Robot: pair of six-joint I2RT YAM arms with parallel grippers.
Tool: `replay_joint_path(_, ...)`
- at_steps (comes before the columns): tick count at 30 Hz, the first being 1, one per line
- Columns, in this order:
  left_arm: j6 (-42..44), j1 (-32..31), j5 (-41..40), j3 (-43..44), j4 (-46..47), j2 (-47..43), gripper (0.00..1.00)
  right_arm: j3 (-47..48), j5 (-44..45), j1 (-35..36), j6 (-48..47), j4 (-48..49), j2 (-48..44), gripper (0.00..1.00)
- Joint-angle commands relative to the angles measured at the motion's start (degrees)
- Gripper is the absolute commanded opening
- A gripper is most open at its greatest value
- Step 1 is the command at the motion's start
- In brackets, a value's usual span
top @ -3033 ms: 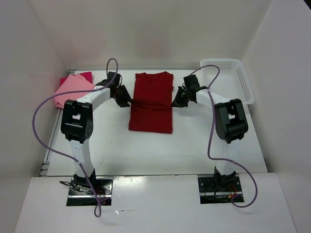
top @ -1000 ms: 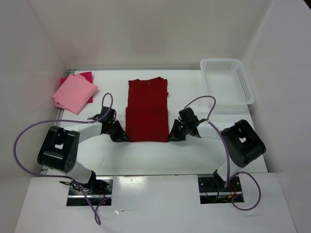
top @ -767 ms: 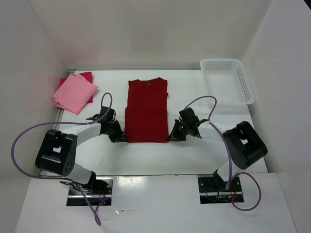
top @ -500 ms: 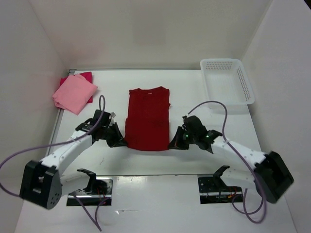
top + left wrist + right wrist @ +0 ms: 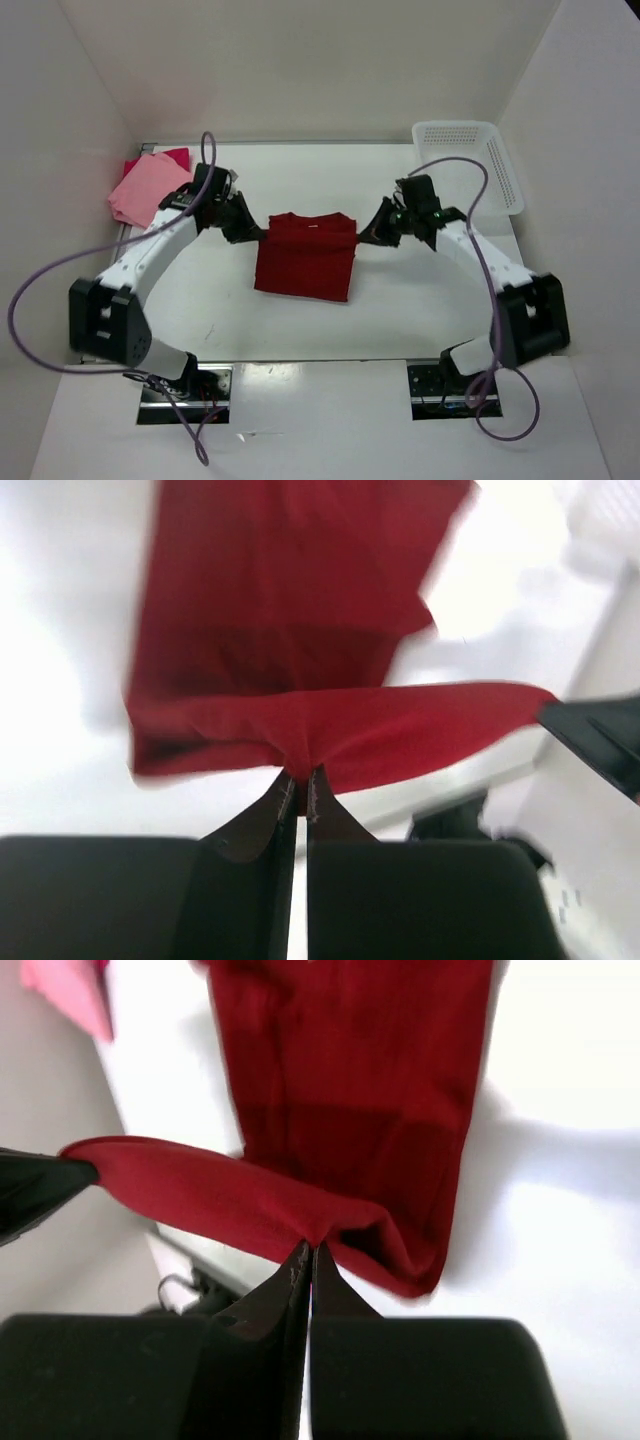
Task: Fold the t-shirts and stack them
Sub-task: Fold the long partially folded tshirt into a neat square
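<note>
The dark red t-shirt lies doubled over on itself at the middle of the table. My left gripper is shut on its left upper corner and my right gripper is shut on its right upper corner, holding that edge taut and lifted. The left wrist view shows the red cloth pinched at my fingertips, and so does the right wrist view. The light pink t-shirt lies folded at the far left on top of the magenta-pink t-shirt.
A white perforated basket stands at the far right corner. White walls close in the table on the left, back and right. Purple cables loop from both arms.
Both grippers lifted the near edge of the dark red t-shirt and carried it toward the back, doubling the shirt over itself. The shirt now looks about half as long.
</note>
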Motion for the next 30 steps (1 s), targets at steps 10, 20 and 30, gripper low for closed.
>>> replay_joint_path(10,0.6,3.6,-8.8,21.8,13.0,33.5,0.08,31.6,3.3,-5.1,-11.5,3.1,35.7,0.0)
replay_joint_path(20,0.0,7.1,-5.2,22.5,18.1,30.7,0.57,33.7,6.7,-5.6,-10.8,5.0,37.3,0.41)
replay_joint_path(30,0.0,4.1,1.6,-0.6,24.3,14.5,0.32,26.1,9.3,0.3,-10.9,4.6,25.4,0.37)
